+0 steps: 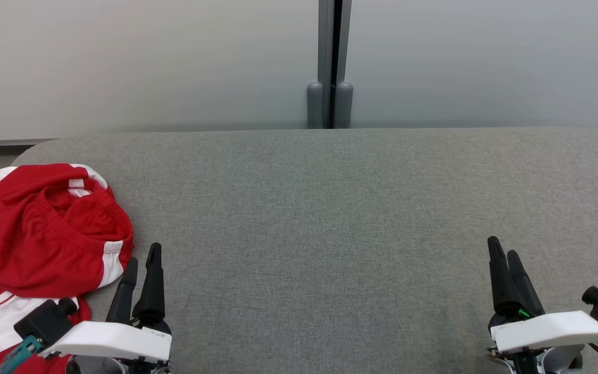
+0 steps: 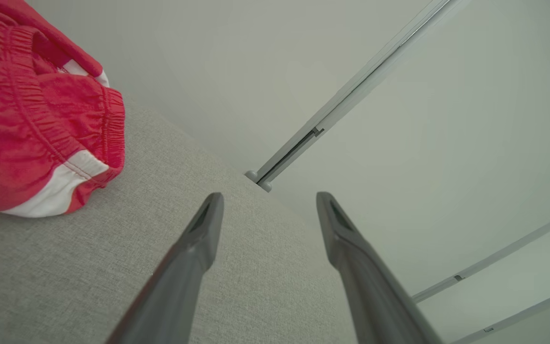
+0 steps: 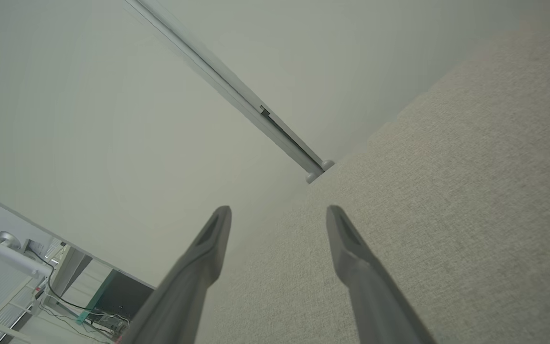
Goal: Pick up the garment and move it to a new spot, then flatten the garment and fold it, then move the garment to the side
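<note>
Garment [image 1: 44,234] bunched at the near-left corner of the desk [image 1: 330,234], both hands free.

The red garment with white stripes lies crumpled, its elastic waistband [image 1: 78,228] gaping upward, neither flat nor folded. Its left part reaches the desk's left edge, and I cannot tell whether any of it hangs over. The left hand [image 1: 143,254] sits just right of the garment, fingers spread, gripping nothing and apart from the cloth. The right hand [image 1: 502,248] is well apart at the near right, fingers likewise spread and holding nothing. The first pick-up looks not yet begun. The risks: a pinch on the top layer alone could let the rest trail and slip off the left edge. A grab through the waistband could catch both layers together, making it hard to flatten.
</note>
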Motion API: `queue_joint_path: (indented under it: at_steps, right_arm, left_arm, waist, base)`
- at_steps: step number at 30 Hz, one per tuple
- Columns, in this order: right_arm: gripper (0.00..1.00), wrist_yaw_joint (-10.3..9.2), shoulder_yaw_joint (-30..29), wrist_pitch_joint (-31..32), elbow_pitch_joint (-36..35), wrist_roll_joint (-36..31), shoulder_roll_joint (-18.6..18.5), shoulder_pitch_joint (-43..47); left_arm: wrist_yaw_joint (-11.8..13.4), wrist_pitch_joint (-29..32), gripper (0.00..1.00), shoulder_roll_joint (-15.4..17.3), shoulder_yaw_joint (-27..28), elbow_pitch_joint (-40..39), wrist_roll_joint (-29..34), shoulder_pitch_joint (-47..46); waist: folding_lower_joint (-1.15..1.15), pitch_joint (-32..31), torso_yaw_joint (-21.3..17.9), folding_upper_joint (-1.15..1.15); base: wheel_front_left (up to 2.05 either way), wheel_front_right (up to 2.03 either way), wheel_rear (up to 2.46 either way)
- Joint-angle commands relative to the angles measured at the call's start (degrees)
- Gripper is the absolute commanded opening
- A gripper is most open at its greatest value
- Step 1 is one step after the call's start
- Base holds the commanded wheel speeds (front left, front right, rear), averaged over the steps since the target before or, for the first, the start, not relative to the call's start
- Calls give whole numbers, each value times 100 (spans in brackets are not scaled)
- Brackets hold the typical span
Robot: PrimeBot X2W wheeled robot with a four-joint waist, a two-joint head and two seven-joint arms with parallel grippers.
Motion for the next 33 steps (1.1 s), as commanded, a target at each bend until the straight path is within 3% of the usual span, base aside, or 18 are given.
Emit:
queue_joint_path:
  at_steps: [1, 11, 33]
  right_arm:
    - [100, 0, 41, -71, -127, -244, -50, -45]
    - [100, 0, 184, -241, -243, -976, -55, -56]
    - [100, 0, 538, -598, -459, -2454, -88, 25]
  left_arm:
    - [65, -60, 100, 61, -55, -144, 250, -57]
    - [299, -228, 100, 150, -281, -339, 931, -70]
    - [371, -587, 100, 174, -685, -509, 2303, 3]
  waist:
    - [0, 9, 2, 0]
    - [0, 64, 15, 0]
    - [0, 79, 36, 0]
  base:
    - [0, 0, 0]
    - [0, 0, 0]
    - [0, 0, 0]
